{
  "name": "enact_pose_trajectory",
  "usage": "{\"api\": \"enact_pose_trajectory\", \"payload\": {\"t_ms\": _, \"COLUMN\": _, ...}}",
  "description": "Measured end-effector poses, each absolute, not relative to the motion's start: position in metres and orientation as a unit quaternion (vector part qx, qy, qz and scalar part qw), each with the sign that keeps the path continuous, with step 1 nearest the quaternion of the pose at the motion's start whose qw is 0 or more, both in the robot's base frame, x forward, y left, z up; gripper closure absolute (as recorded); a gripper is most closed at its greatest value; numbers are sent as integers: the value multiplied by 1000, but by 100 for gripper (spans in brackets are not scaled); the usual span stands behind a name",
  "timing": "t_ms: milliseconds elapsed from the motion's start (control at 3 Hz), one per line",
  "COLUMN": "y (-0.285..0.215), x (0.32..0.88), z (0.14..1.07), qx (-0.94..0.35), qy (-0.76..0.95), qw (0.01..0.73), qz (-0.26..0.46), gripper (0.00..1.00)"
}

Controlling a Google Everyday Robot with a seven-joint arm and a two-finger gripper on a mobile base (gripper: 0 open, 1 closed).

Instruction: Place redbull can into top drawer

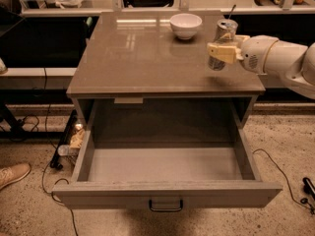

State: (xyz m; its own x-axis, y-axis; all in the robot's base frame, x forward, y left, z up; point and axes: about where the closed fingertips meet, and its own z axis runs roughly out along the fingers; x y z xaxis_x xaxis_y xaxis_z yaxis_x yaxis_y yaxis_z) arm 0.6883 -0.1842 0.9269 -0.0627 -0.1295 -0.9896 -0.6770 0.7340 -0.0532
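Observation:
The redbull can [224, 33], slim and silvery with a shiny top, is at the right side of the cabinet top [142, 58], leaning slightly. My gripper [220, 48] comes in from the right and is shut on the can's lower half, with one tan finger [221, 52] across its front. The top drawer [167, 194] is pulled fully open below and in front of the cabinet top. Its inside is bare and a dark handle [166, 205] sits at the centre of its front. The can is behind and above the drawer's right part.
A white bowl [185, 25] stands at the back of the cabinet top, left of the can. Cables [275, 166] and small clutter [74, 141] lie on the floor beside the drawer. A shoe [12, 175] is at the lower left. Shelving runs along the back.

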Motion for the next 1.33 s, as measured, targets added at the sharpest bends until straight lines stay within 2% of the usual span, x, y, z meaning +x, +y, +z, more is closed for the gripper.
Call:
{"api": "enact_pose_trajectory", "payload": {"t_ms": 667, "y": -157, "x": 654, "z": 911, "qx": -339, "qy": 695, "qw": 574, "qz": 270, "gripper": 100}}
{"api": "enact_pose_trajectory", "payload": {"t_ms": 1333, "y": -118, "x": 569, "z": 881, "qx": -383, "qy": 673, "qw": 513, "qz": 371, "gripper": 100}}
